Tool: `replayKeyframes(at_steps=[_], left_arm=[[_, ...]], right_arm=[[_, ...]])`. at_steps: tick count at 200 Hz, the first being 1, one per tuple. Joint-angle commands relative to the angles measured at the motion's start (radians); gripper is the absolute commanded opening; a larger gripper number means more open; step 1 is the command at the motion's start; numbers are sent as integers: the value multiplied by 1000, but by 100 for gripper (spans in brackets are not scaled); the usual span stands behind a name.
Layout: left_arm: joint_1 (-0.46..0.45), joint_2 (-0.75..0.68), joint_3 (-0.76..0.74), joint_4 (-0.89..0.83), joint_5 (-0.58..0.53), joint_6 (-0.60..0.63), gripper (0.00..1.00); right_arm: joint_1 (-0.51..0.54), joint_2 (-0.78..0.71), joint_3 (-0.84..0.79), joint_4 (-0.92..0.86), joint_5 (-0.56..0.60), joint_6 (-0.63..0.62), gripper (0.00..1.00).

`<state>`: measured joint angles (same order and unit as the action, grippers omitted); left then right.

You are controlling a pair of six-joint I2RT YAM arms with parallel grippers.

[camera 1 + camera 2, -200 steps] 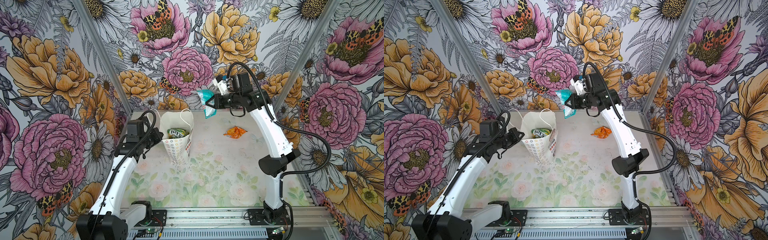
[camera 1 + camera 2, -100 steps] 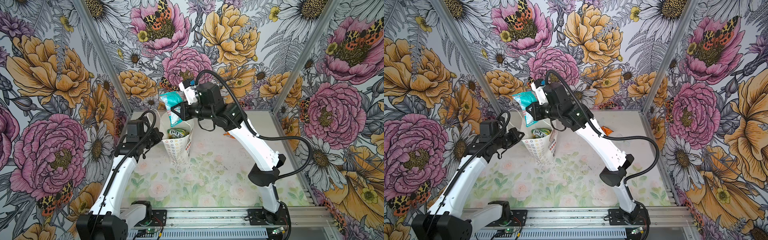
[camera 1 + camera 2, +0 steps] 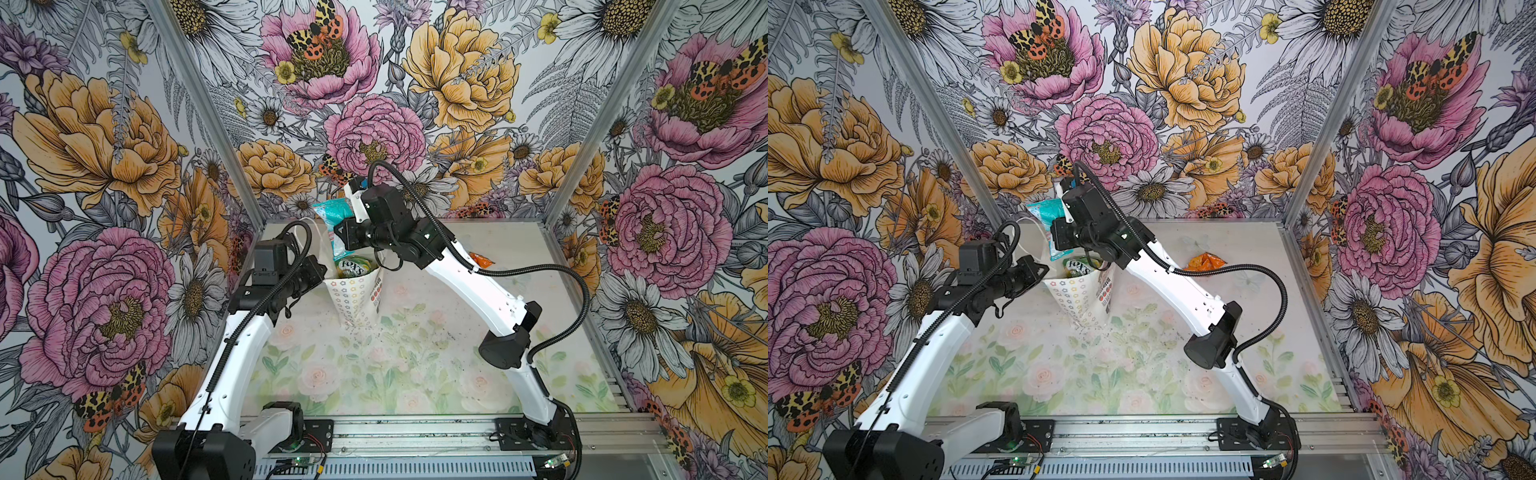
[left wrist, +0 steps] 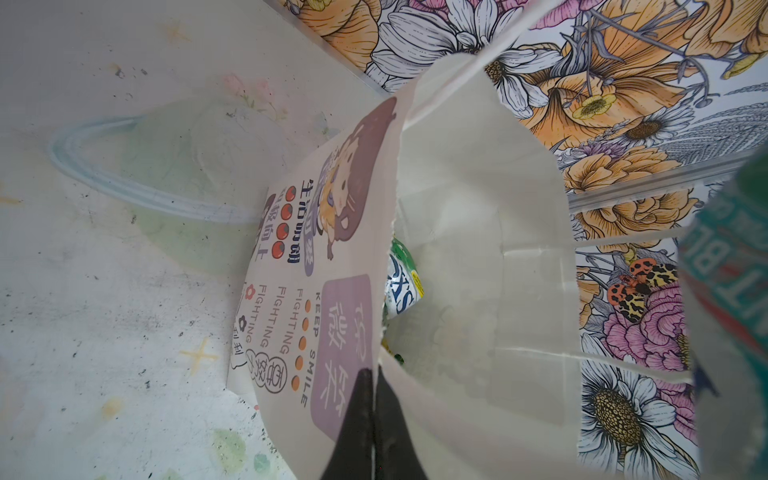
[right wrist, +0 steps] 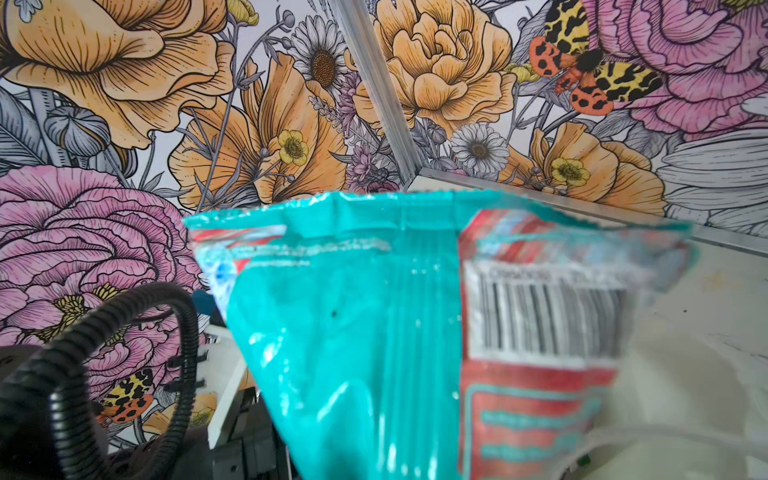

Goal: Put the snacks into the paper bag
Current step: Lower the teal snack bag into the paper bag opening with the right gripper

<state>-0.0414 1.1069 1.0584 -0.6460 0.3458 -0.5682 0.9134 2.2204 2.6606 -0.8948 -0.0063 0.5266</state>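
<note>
Mid-frame in a top view, the right claw (image 3: 340, 232) pinches the teal packet (image 3: 334, 212) just above the mouth of the paper bag (image 3: 353, 295), while the left claw (image 4: 374, 415) pinches its rim. A green FOX'S packet (image 3: 352, 267) already lies inside. The orange packet (image 3: 481, 260), right of centre on the bench (image 3: 415, 374), is yet to go in.

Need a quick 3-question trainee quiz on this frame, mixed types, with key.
1. What does the right gripper hold at the paper bag's mouth? A) purple packet B) teal packet C) nothing
2. True or false: the left gripper is open and clear of the bag.
3. Which packet lies on the table, outside the bag?
Key: 1 B. 2 False, it pinches the bag's rim. 3 The orange packet.
</note>
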Motion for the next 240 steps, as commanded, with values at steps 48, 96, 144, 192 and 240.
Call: replayKeyframes(at_steps=[48, 96, 144, 192, 240], left_arm=[[3, -9, -3, -26, 7, -3, 0], [2, -3, -3, -26, 4, -6, 0], [-1, 2, 3, -26, 1, -7, 0], [-3, 1, 3, -26, -4, -13, 0], [-8, 6, 8, -25, -7, -18, 0]], right_arm=[[22, -14, -99, 51, 158, -79, 0], [39, -50, -188, 48, 262, -106, 0], [51, -66, -230, 22, 281, -106, 0], [62, -85, -232, -73, 248, -93, 0], [68, -87, -229, -170, 192, -88, 0]])
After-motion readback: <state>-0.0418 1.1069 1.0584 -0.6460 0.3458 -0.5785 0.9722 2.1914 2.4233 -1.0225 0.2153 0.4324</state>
